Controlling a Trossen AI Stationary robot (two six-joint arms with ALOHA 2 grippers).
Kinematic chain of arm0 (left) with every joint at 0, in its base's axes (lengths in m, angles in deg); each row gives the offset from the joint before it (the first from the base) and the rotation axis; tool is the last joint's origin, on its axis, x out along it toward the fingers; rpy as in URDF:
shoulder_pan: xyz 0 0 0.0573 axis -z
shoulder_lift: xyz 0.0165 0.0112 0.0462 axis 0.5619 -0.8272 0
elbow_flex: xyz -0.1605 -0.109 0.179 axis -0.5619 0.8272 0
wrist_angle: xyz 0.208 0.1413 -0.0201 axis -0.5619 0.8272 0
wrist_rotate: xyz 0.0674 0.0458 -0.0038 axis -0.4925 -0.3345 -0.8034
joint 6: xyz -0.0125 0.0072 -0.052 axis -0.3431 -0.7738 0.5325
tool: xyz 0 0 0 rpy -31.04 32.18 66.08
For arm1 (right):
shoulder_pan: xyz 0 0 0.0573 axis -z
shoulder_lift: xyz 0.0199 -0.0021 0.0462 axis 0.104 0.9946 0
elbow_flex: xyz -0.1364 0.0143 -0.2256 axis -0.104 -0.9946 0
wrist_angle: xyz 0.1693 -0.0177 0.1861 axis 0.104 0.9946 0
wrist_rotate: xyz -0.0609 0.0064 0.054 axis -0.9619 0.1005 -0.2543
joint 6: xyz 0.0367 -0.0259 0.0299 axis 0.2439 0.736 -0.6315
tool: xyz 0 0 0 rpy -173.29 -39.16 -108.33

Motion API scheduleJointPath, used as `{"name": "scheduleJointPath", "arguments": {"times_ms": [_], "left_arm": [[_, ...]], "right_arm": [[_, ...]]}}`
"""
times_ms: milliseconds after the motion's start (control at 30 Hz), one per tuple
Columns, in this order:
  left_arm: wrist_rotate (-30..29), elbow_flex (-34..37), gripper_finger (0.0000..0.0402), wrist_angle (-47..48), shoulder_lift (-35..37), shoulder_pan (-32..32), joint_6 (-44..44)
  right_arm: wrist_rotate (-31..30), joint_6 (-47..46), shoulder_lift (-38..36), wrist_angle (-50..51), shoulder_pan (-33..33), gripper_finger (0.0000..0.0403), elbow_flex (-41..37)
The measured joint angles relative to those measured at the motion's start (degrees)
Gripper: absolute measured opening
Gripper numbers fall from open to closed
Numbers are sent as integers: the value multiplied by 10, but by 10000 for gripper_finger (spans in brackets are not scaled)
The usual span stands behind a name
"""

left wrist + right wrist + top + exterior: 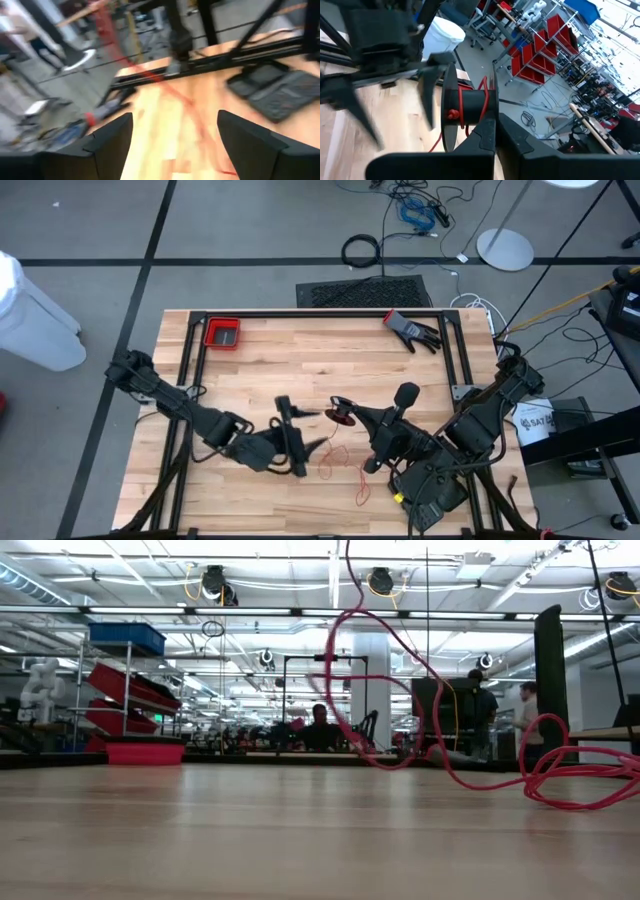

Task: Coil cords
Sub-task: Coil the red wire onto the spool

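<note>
1. Two dark arms over a wooden table (260, 370), both reaching in toward the middle.
2. Left gripper (296, 438) near the front middle of the table, fingers spread wide apart – in the left wrist view the two dark fingers (112, 137) stand open with bare wood between them, holding nothing.
3. Right gripper (356, 416) just right of the middle, fingers pressed together on a small black spool (451, 107) – seen close up in the right wrist view, with red cord wound round its core.
4. Same spool in the high view as a small round black disc (341, 415) at the tip of the right gripper, close to the left gripper but not touching it.
5. Thin red cord (340, 460) hanging from the spool down to the table, lying in loose loops on the wood between the two grippers and toward the front edge.
6. Low view: cord (400, 710) dropping from above in a big curve, then piled in a few flat loops on the table at the right.
7. Left wrist view: a blurred red line of cord (167, 87) across the wood, ahead of the open fingers.
8. Small red tray (222, 333) at the back left corner of the table.
9. Black glove (412, 330) at the back right, well apart from the cord.
10. People far off in the room behind the table – small and dark.
</note>
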Motion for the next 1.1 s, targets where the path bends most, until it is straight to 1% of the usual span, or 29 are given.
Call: {"name": "scheduleJointPath", "arguments": {"times_ms": [67, 133, 233, 400, 500, 733, 867, 967, 1100], "left_arm": [[23, 0, 302, -15, -12, -2, 12], [29, 0, 302, -31, -24, -5, 28], [24, 0, 302, -34, -39, -13, 57], [9, 0, 301, -34, -62, -29, 135], [6, 0, 301, -33, -77, -34, 159], [0, 0, 301, -24, -87, -35, 159], [0, 0, 299, -25, -86, -34, 136], [0, 0, 283, -24, -86, -32, 132], [2, 0, 239, -24, -86, -32, 133]], "right_arm": [[-1, 5, 0, 0, 0, 0, 0], [-1, 6, 0, 1, 0, 0, 0], [-1, 6, 0, 4, 0, 0, 0], [-1, 6, 0, 5, 0, 0, 0], [-1, 6, 0, 6, 0, 0, 0], [-1, 6, 0, 23, 0, 0, 0], [-1, 4, 0, 29, 0, 0, 0], [-1, 4, 0, 29, 0, 0, 0], [-1, 4, 0, 29, 0, 0, 0]]}}
